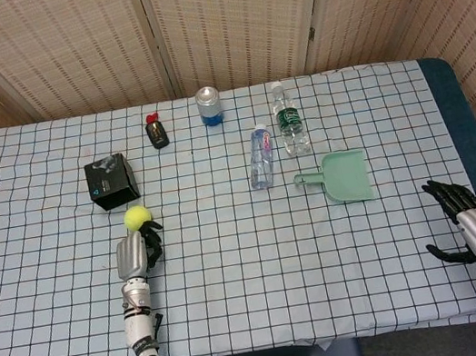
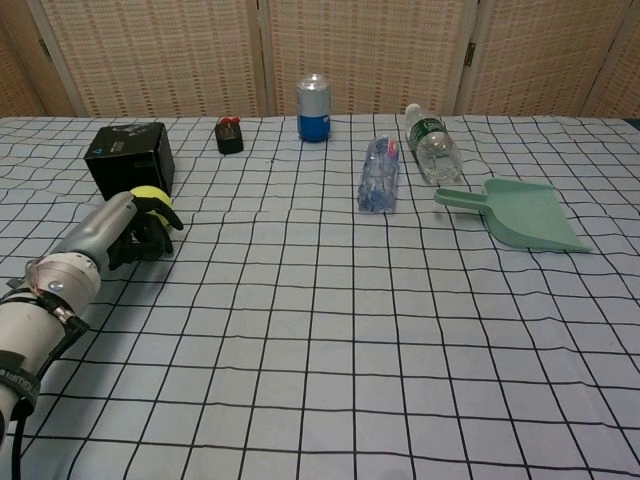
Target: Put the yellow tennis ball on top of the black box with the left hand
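Left hand (image 1: 132, 255) is touching the yellow tennis ball (image 1: 137, 217) at left of frame, just below the black box (image 1: 110, 181); right hand (image 1: 466, 218) is resting at lower right, fingers apart.

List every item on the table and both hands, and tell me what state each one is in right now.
Yellow tennis ball: on the table against the left hand, not yet on the box.
Black box: upright, top bare.
Left hand: touches the ball, near the box.
Right hand: holds nothing, fingers apart, at the table edge.
Blue can: upright.
Green-label bottle: on its side, capped.
Clear bottle: capped.
Green dustpan: flat, empty.
Small black bottle: red cap on.
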You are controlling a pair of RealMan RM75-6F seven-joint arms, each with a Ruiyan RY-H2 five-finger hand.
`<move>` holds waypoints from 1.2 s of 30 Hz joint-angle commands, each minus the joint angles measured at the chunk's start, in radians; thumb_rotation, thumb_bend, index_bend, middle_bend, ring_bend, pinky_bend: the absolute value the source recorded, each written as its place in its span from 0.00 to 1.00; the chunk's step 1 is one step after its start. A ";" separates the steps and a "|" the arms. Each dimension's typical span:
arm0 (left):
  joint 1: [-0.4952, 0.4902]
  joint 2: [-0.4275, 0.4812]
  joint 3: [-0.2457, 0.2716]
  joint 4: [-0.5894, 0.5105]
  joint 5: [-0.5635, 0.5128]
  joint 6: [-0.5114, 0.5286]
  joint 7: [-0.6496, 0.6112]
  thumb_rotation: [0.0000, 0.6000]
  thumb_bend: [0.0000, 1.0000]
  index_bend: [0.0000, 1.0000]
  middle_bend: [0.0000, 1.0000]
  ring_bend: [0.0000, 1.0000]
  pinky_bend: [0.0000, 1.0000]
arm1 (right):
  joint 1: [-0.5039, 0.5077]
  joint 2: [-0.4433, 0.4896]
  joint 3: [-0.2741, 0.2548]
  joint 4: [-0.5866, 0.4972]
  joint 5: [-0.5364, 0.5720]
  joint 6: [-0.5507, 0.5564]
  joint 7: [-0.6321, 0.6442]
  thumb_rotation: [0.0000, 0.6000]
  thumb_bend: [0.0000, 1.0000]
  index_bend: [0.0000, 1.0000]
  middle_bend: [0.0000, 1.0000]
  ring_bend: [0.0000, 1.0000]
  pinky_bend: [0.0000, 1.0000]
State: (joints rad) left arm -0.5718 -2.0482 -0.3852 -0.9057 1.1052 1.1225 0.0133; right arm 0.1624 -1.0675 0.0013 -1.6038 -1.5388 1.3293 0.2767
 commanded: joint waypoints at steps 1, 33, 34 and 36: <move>-0.014 0.001 0.009 0.030 0.012 -0.001 0.020 1.00 0.80 0.40 0.51 0.52 0.85 | 0.000 0.000 0.000 0.000 0.001 -0.001 0.000 1.00 0.16 0.06 0.00 0.00 0.00; -0.151 -0.051 0.060 0.393 0.101 -0.056 0.074 1.00 0.80 0.42 0.51 0.52 0.85 | 0.004 -0.002 0.001 0.005 0.009 -0.015 0.003 1.00 0.16 0.05 0.00 0.00 0.00; -0.155 -0.053 0.061 0.403 0.102 -0.060 0.076 1.00 0.80 0.42 0.51 0.52 0.85 | 0.004 -0.002 0.001 0.005 0.009 -0.014 0.003 1.00 0.16 0.05 0.00 0.00 0.00; -0.165 -0.058 0.061 0.431 0.102 -0.070 0.085 1.00 0.79 0.42 0.51 0.52 0.84 | 0.005 -0.002 0.001 0.006 0.010 -0.015 0.003 1.00 0.16 0.05 0.00 0.00 0.00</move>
State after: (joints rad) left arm -0.7274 -2.1008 -0.3244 -0.4929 1.2066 1.0620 0.0907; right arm 0.1669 -1.0699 0.0026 -1.5983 -1.5286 1.3142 0.2797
